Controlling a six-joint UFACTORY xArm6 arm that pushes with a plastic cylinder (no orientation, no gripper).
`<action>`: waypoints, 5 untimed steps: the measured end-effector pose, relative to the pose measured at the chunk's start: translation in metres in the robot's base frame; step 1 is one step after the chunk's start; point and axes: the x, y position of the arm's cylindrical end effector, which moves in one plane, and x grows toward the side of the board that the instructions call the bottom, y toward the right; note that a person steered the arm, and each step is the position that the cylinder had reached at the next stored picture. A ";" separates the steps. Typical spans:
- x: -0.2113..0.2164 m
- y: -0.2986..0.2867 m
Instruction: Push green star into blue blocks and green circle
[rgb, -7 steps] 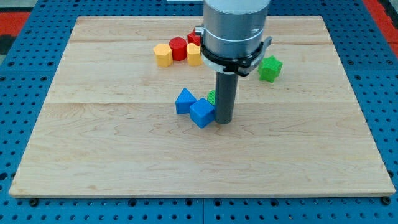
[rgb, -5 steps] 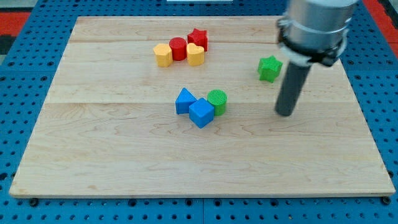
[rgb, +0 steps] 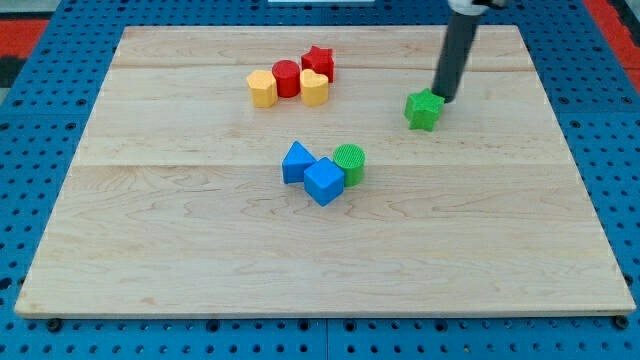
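The green star (rgb: 423, 110) lies right of the board's centre, toward the view's top. My tip (rgb: 441, 99) touches the star's upper right side. Near the board's middle sit two blue blocks, a pointed one (rgb: 296, 162) and a cube (rgb: 323, 181), touching each other. The green circle (rgb: 349, 163) touches the cube's right side. The star is well apart from this cluster, up and to the right of it.
A cluster at the view's top holds a yellow hexagon (rgb: 262, 88), a red cylinder (rgb: 287, 78), a yellow heart (rgb: 314, 88) and a red star (rgb: 319, 62). The wooden board (rgb: 150, 240) rests on a blue pegboard.
My tip moved from beside the blue cube and green circle out to the right, then up behind the green star. The star has shifted slightly down and left.
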 end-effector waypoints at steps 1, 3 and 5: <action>0.029 -0.027; 0.051 -0.008; 0.060 -0.061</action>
